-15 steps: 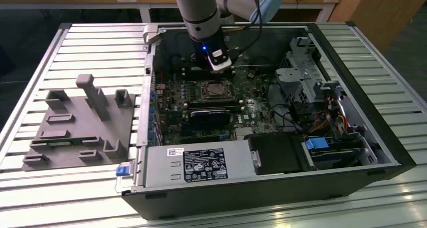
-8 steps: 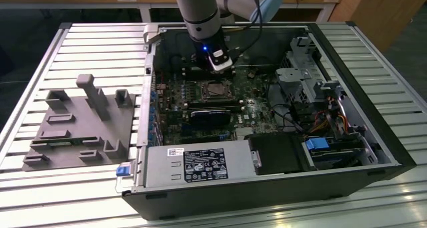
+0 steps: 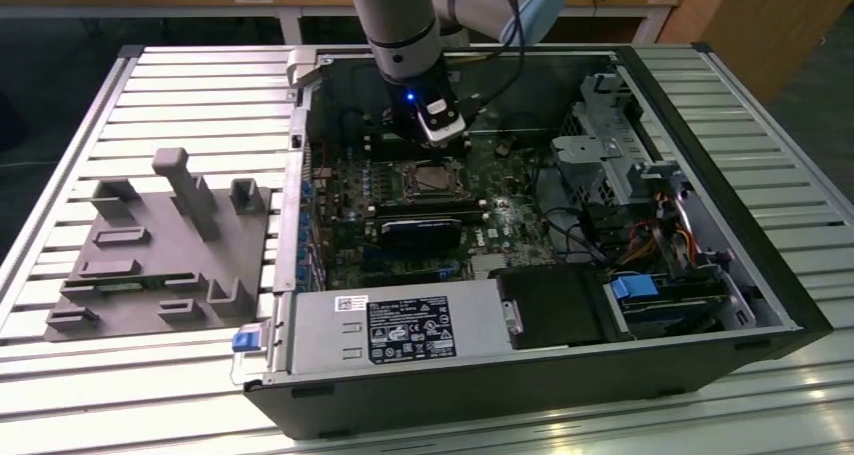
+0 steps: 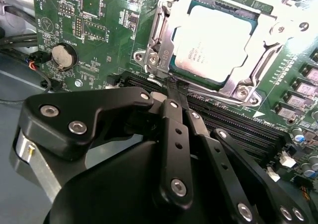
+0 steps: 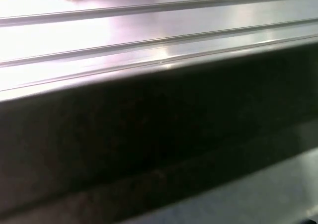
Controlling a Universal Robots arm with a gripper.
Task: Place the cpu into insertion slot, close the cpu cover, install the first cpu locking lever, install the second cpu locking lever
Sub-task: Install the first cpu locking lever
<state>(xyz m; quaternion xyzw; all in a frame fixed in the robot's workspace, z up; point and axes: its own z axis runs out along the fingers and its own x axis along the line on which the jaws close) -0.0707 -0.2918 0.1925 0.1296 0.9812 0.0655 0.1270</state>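
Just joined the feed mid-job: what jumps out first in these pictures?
The open computer case lying on the slatted table, with the arm reaching down into it, catches the eye first. In the second wrist view, the black gripper looms large, its fingers together right beside the socket. There the cpu lies seated with the cpu cover down over its edges.
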